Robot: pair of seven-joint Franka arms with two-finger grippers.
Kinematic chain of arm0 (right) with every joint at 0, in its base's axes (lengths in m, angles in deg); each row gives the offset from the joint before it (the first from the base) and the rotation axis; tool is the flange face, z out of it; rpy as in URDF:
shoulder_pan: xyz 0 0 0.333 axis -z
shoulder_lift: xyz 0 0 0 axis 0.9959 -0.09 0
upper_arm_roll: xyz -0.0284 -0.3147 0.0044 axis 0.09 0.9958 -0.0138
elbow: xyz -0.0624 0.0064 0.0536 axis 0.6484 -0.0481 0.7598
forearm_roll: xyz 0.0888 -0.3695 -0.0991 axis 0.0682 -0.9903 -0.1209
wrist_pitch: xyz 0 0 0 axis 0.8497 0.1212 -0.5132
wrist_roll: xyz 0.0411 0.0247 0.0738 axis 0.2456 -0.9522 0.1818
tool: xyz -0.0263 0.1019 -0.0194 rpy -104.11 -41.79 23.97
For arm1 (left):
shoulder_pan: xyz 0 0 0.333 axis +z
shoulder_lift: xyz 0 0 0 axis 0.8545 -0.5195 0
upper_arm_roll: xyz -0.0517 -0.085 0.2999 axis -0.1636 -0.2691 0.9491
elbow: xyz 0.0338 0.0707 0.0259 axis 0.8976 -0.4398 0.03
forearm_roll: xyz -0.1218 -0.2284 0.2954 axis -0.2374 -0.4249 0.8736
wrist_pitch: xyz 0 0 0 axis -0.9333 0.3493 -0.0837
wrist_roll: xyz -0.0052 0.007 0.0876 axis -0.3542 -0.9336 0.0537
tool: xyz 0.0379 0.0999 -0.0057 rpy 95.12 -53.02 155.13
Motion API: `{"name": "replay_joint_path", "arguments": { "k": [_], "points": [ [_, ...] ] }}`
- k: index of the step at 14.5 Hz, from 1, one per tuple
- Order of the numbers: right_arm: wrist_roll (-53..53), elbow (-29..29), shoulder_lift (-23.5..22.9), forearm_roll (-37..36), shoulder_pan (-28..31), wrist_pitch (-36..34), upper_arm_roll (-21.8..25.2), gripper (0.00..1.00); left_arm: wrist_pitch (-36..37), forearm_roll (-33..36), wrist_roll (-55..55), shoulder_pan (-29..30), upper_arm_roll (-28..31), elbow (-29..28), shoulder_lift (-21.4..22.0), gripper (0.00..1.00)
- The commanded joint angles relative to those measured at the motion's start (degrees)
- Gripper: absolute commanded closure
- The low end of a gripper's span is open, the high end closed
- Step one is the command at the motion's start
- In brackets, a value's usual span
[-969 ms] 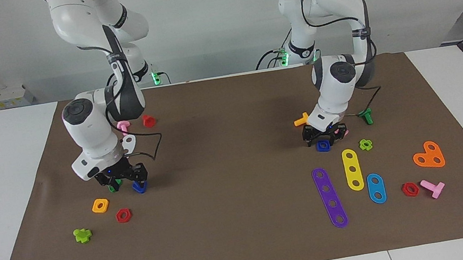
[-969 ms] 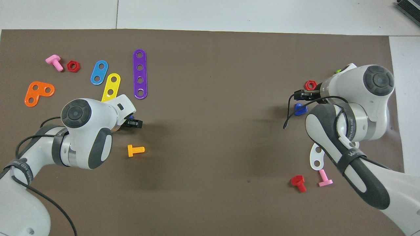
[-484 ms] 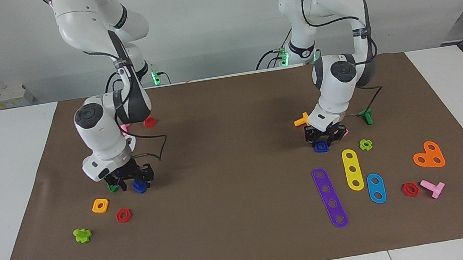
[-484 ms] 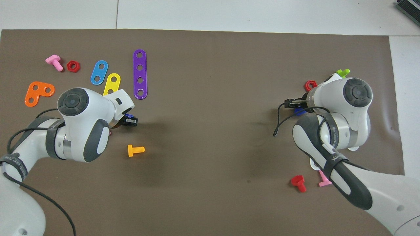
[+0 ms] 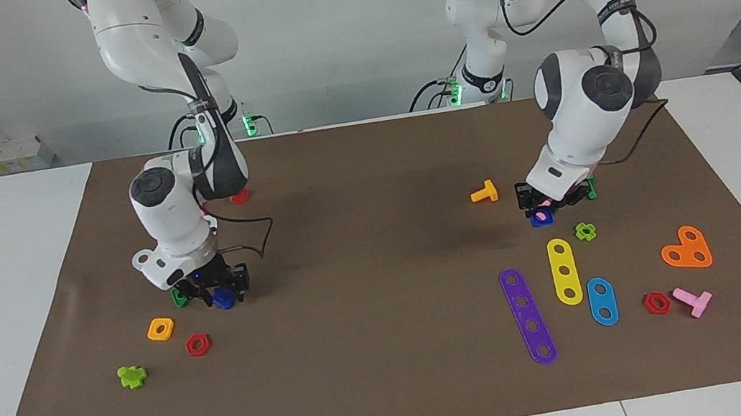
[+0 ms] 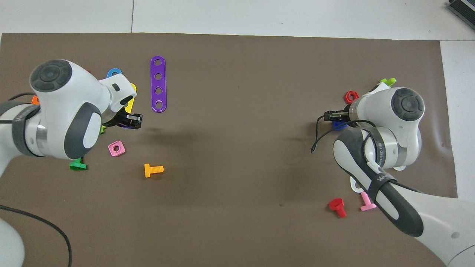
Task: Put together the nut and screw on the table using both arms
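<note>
We are lifting the small dark-blue square plastic nut (image 5: pixel 541 217) clear of the wide brown mat (image 5: pixel 394 379), the left gripper (image 5: pixel 544 207) clamped on it above the yellow three-hole strip (image 5: pixel 565 270) and the pink square nut (image 6: pixel 116 148). At the right arm's end we are closing the right gripper (image 5: pixel 217 293) on the small dark-blue plastic toy bolt (image 5: pixel 224 299), down on the mat beside the orange-yellow square nut (image 5: pixel 160 329); we cannot tell whether its fingers are gripping. Next, we judge, we must raise the bolt and bring both parts together mid-table, hole lined up with shaft.
</note>
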Motion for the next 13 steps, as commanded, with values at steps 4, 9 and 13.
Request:
{"name": "replay_joint_path", "arguments": {
  "k": [4, 9, 13],
  "points": [
    [1.9, -0.5, 1.7, 0.4, 0.7, -3.1, -0.2, 0.36, 9.9, 0.2, 1.6, 0.8, -0.1, 7.7, -1.0, 1.0],
    [2.6, -0.5, 2.0, 0.4, 0.8, -3.8, -0.2, 1.0, 9.8, 0.0, 1.6, 0.9, -0.1, 8.0, -1.0, 1.0],
    [1.3, 2.2, 2.6, 0.5, 0.2, -6.1, -0.2, 1.0, 9.8, 0.0, 1.6, 0.9, -0.1, 8.0, -1.0, 1.0]
  ]
}}
